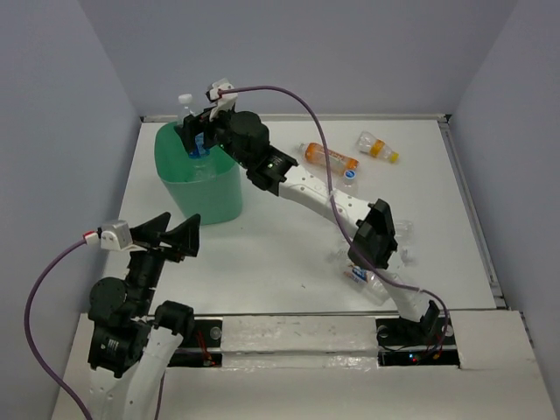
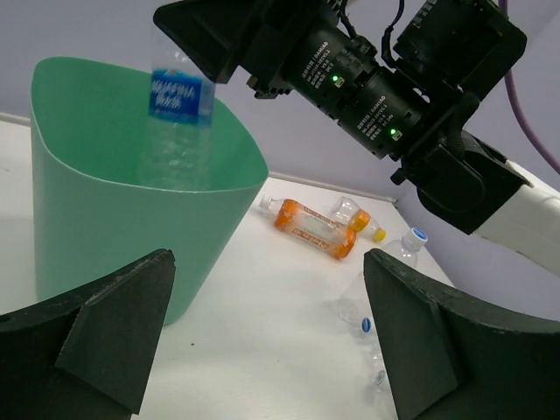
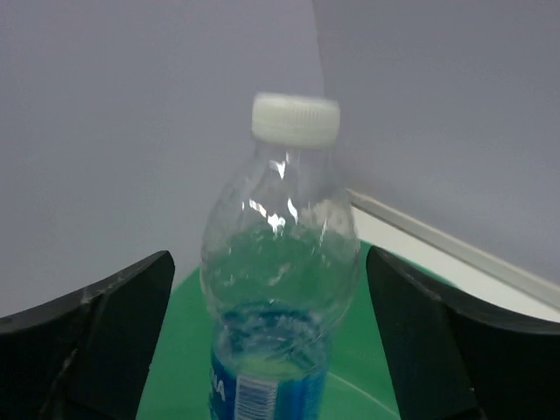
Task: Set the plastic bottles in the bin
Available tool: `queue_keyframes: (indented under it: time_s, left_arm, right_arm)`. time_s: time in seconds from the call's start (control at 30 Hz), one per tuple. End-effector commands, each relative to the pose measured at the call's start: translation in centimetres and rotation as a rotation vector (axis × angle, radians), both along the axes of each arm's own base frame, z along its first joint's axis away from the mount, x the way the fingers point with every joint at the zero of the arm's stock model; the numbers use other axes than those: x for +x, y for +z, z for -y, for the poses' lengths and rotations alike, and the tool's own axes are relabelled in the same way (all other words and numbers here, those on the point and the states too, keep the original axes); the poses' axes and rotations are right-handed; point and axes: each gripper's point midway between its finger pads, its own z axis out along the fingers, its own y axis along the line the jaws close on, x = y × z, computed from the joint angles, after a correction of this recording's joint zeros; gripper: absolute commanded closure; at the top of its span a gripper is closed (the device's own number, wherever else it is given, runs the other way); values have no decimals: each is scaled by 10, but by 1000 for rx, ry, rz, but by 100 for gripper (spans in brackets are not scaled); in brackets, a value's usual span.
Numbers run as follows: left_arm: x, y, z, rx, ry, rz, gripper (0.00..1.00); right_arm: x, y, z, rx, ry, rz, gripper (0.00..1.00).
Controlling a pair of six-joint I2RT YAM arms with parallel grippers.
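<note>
The mint-green bin [image 1: 208, 198] stands at the back left. My right gripper [image 1: 194, 131] hangs over it, jaws wide open on either side of an upright clear bottle [image 1: 187, 118] with a blue-white label and white cap. The fingers do not touch the bottle [image 3: 278, 262]. Its lower half sits inside the bin [image 2: 96, 227] in the left wrist view, where the bottle [image 2: 179, 114] is blurred. My left gripper [image 1: 166, 232] is open and empty, near the front left. An orange bottle [image 1: 331, 158] and a tiny orange-yellow one [image 1: 378, 147] lie at the back.
A clear bottle with a blue cap [image 1: 350, 179] stands beside the right arm. More clear bottles [image 1: 398, 238] lie crumpled near the right arm's elbow at the front right. Grey walls close the table on three sides.
</note>
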Motion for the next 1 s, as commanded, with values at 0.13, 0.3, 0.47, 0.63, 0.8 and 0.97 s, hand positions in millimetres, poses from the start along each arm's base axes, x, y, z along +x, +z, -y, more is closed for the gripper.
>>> queue_keyframes:
  time_s: [0.13, 0.3, 0.47, 0.63, 0.8, 0.97]
  left_arm:
    - [8, 4, 51, 89, -254, 31, 1]
    - [27, 10, 75, 68, -350, -10, 1]
    - [51, 25, 110, 14, -482, -50, 1]
    - [68, 21, 189, 84, -542, -146, 1]
    - [101, -10, 263, 240, -473, -238, 1]
    - [135, -39, 308, 308, -443, -291, 1]
  right_arm:
    - [-47, 137, 74, 165, 7, 104, 0]
    - [-73, 167, 178, 136, -116, 58, 0]
    - [-82, 89, 300, 95, -327, -117, 1]
    - [-98, -16, 391, 67, -492, -289, 1]
    - [-123, -34, 434, 110, -590, -320, 1]
    - [-154, -18, 459, 220, -612, -258, 4]
